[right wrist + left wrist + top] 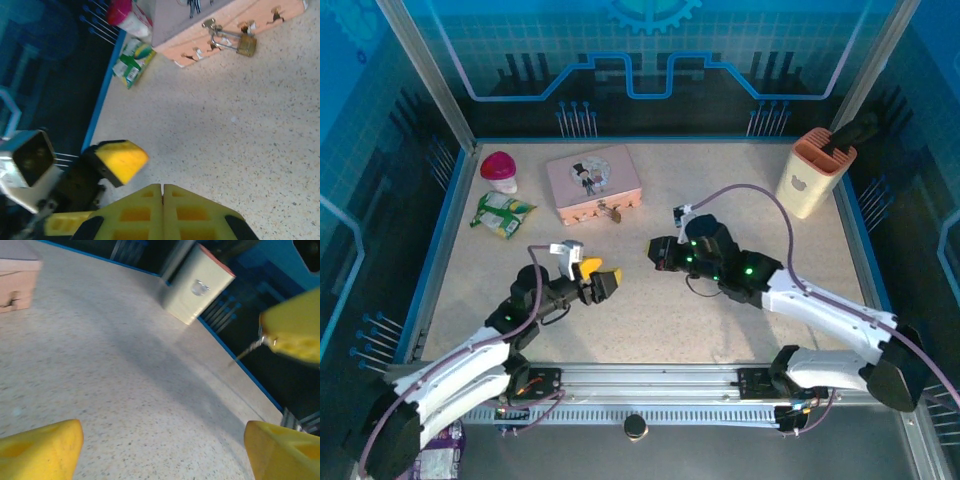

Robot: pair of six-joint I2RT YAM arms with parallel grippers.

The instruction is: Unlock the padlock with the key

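The small brass padlock [246, 45] hangs by its silver shackle from the clasp of the pink tin [200, 25]; it shows as a speck at the tin's front [613, 212]. My right gripper [658, 252] is shut, pads pressed together [163, 191]. In the left wrist view its yellow fingers [295, 327] pinch the key [248, 349], a thin sliver poking out of the tip. My left gripper [603, 281] faces it a short way to the left, open [164, 434], with bare table between its fingers. One left finger [121, 160] shows just ahead of the right tip.
A green packet [503, 213] and a pink-capped bottle [500, 170] lie at the back left beside the tin [592, 183]. A cream holder [810, 175] stands at the back right. Blue rails [438, 235] edge the speckled table.
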